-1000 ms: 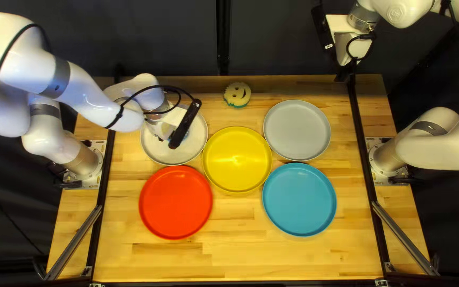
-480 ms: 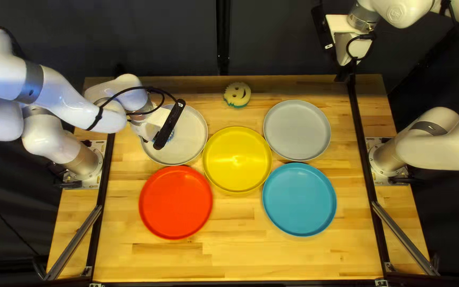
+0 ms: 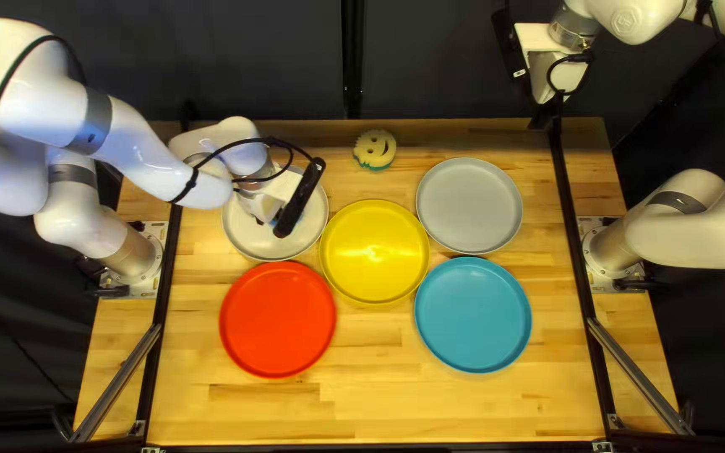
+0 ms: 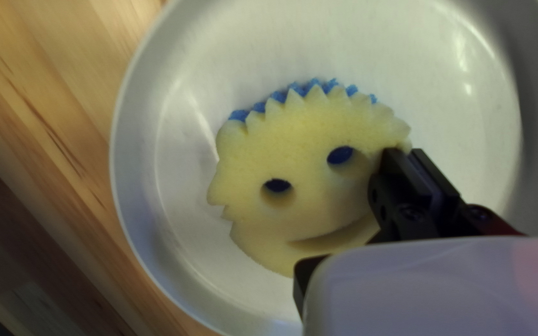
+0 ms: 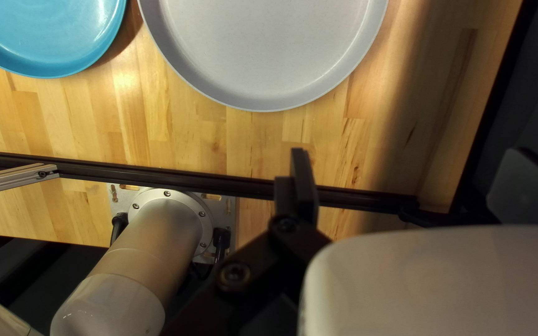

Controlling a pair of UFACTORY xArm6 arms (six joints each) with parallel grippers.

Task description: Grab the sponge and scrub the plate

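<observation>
Right there, the left gripper (image 3: 264,206) had its jaws pinching the blue-backed sponge (image 4: 306,186) by its edge on the off-white plate (image 4: 175,124); the right gripper (image 3: 549,111) held its jaws spread.

The left gripper (image 3: 265,206) pinches the edge of a grinning yellow sponge (image 4: 303,134) inside a pale plate (image 4: 231,56) on a wooden table (image 4: 45,81).
</observation>
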